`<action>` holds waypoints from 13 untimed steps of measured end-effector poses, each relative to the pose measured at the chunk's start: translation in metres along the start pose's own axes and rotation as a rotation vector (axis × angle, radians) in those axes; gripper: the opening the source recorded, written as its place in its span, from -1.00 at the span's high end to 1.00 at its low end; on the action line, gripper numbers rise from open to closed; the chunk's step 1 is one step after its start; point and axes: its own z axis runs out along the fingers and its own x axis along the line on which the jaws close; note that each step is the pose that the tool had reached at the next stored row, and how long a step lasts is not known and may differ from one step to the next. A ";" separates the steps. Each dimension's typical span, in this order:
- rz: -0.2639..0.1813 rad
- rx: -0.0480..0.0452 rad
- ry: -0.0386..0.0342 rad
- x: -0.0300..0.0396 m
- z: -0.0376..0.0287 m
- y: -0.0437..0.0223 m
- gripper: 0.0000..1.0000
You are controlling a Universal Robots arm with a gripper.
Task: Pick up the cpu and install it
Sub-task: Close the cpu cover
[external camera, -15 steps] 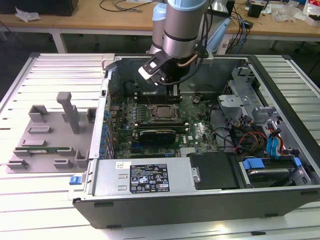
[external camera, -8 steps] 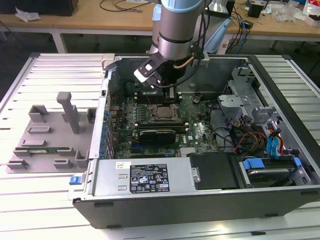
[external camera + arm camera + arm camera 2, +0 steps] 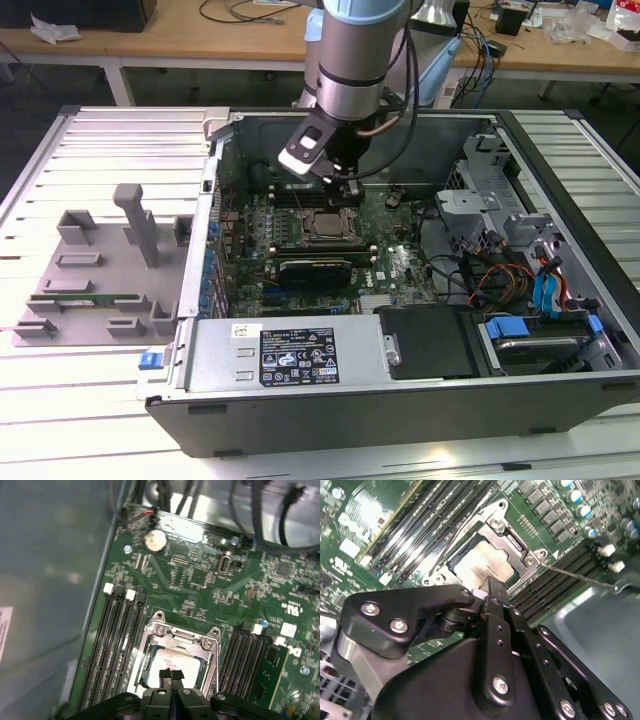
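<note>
Black fingers (image 3: 495, 595) pressed together, tips right over cpu (image 3: 479, 564). Silvery cpu lies flat within metal socket frame (image 3: 172, 632) on green motherboard (image 3: 200, 580), memory slots (image 3: 117, 635) either side, inside open computer case (image 3: 300, 350) on slatted worktop (image 3: 100, 140). Arm (image 3: 355, 60) reaches down into case.

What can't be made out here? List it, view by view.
- Both wrist views: the hand covers one edge of the cpu, so contact between them cannot be judged.
- Exterior view: the cpu is too small to tell whether it is seated flat.
- Exterior view: the arm hides part of the motherboard behind it.
</note>
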 end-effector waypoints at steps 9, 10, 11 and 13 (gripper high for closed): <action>-0.314 0.0097 -0.0071 0.0000 0.0001 0.0000 0.79; -0.346 0.0107 -0.0077 0.0000 0.0002 0.0000 0.79; -0.386 0.0120 -0.0087 0.0000 0.0002 0.0000 0.79; -0.443 0.0137 -0.0100 0.0000 0.0002 0.0000 0.79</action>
